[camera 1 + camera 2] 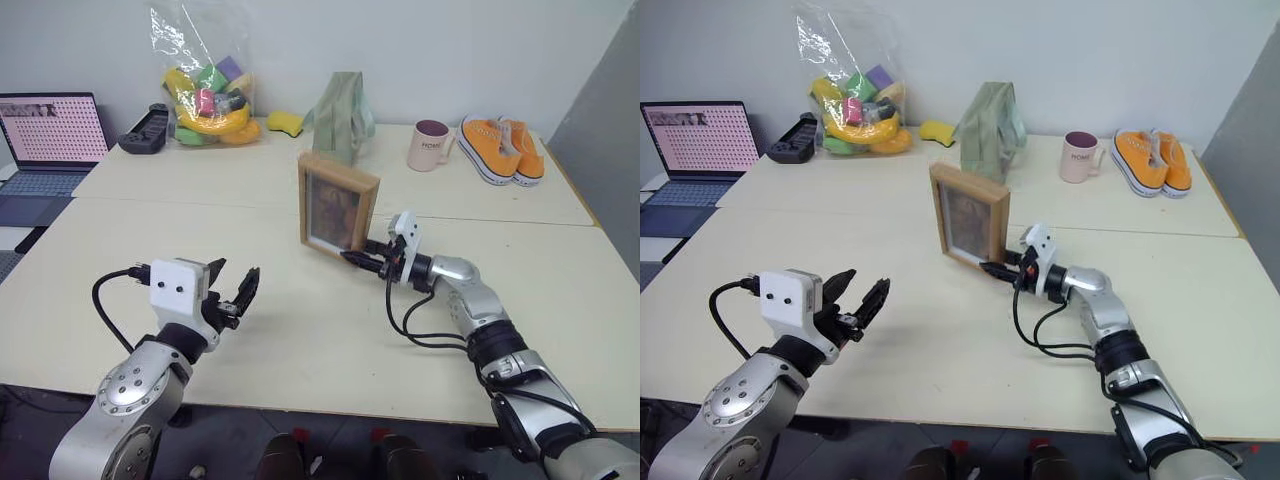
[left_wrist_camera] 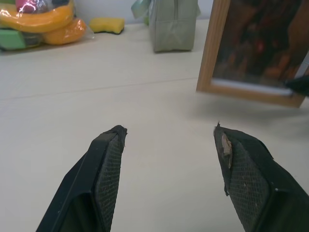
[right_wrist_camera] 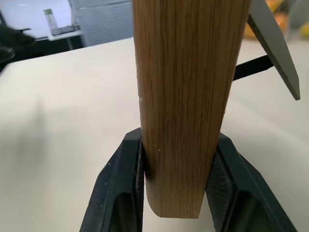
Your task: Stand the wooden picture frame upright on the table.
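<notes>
The wooden picture frame (image 1: pixel 338 205) is held upright in the air above the middle of the table (image 1: pixel 150 230), its picture side facing me. My right gripper (image 1: pixel 362 260) is shut on the frame's lower right edge; in the right wrist view the two pads (image 3: pixel 130 169) press on both faces of the light wood (image 3: pixel 183 96). A dark stand (image 3: pixel 273 43) is folded out behind it. The lower edge does not touch the table. My left gripper (image 1: pixel 235 282) hovers open and empty at the front left, well apart from the frame (image 2: pixel 251 48).
Along the far edge are a laptop (image 1: pixel 50 140), a black controller (image 1: pixel 145 130), a plastic bag of toys (image 1: pixel 205 100), a yellow sponge (image 1: pixel 285 123), a green cloth bag (image 1: pixel 340 115), a mug (image 1: pixel 430 145) and orange shoes (image 1: pixel 500 148).
</notes>
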Motion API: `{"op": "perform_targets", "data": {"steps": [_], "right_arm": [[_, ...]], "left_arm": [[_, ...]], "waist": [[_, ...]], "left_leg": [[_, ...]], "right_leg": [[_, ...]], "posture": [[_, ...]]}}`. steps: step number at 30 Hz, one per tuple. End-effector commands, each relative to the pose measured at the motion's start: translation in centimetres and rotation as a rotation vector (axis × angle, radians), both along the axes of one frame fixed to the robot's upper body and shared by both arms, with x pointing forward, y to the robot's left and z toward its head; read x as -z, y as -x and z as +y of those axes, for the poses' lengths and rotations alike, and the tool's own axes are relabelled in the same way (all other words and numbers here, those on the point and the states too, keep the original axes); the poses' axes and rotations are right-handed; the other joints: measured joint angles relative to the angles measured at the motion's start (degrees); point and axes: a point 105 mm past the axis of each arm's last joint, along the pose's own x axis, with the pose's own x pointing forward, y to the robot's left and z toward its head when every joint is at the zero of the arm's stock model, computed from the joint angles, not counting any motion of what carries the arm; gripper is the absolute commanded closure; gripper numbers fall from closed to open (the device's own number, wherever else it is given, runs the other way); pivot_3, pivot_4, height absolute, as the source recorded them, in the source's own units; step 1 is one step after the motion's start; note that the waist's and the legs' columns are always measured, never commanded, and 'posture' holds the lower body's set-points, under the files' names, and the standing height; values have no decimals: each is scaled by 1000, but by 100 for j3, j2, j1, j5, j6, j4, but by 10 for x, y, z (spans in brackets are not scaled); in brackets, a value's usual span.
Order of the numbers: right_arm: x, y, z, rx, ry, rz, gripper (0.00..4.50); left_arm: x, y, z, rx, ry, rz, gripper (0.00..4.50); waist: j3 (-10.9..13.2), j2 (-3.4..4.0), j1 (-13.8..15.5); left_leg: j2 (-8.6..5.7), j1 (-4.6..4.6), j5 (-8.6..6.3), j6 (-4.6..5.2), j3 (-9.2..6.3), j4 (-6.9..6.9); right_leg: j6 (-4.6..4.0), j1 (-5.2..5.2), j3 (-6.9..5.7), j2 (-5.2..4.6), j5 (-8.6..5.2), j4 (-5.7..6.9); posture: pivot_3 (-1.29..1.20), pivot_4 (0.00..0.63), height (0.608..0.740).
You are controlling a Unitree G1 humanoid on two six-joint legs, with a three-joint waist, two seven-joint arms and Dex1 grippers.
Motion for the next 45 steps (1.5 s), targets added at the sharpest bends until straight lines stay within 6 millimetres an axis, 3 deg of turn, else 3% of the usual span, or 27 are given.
{"op": "perform_targets", "data": {"steps": [1,8,16,28,43,44,45], "right_arm": [[-1,14,4,-59,-53,32,3005],[13,21,3,-29,-80,114,3005],[16,15,-3,38,-78,145,3005],[20,20,-5,8,-102,259,3005],[17,20,-14,38,-68,260,3005],[17,20,-14,41,-65,256,2503],[18,21,-14,38,-66,261,2373]], "left_arm": [[-13,4,-1,-8,2,-45,1384],[-18,-1,-3,9,4,-48,1384],[-18,-5,-5,25,28,-31,1384],[-19,-10,-9,51,60,-17,1384],[-22,-18,-14,72,89,-25,1384],[-22,-19,-15,75,90,-26,1366],[-22,-19,-15,78,88,-28,1366]], "waist": [[0,0,-14],[0,0,-27],[0,0,-27],[0,0,-20],[0,0,-18],[0,0,-18],[0,0,-18]], "left_leg": [[1,-2,0,0,2,0],[2,0,0,0,2,-3],[2,0,0,0,3,-3],[2,-1,0,0,2,-3],[2,-2,0,0,2,-7],[2,-2,0,0,2,-8],[2,-2,0,0,2,-9]], "right_leg": [[0,-4,1,1,0,0],[1,-4,1,4,-1,0],[1,-4,2,4,-1,-2],[2,-1,1,4,-1,-5],[2,0,1,5,-1,-18],[2,0,1,5,-1,-19],[2,0,1,5,-1,-20]], "posture": [[0,150,740],[0,150,740],[0,150,740],[0,150,740],[0,150,740],[0,150,740],[0,150,740]]}}
